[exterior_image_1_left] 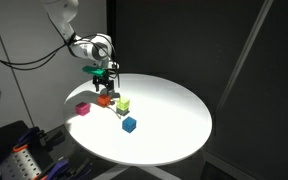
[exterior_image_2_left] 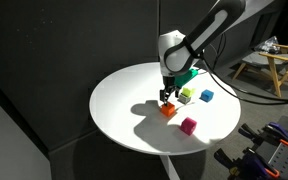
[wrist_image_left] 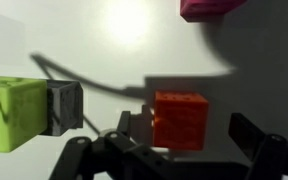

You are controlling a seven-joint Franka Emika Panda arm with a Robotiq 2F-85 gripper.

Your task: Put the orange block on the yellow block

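A round white table [exterior_image_2_left: 119,100] was seen, much of it bare out to its rim. The gripper [exterior_image_2_left: 168,97] was poised over the orange block [wrist_image_left: 179,120], which was still below the spread fingers [wrist_image_left: 252,135]. The yellow block [wrist_image_left: 12,113] was set nearby, apart.

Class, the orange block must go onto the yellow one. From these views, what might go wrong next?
One finger appears right beside the orange block in the wrist view, so the open end effector may nudge it while moving. The orange block is as wide as the yellow one, so an offset release may topple it.
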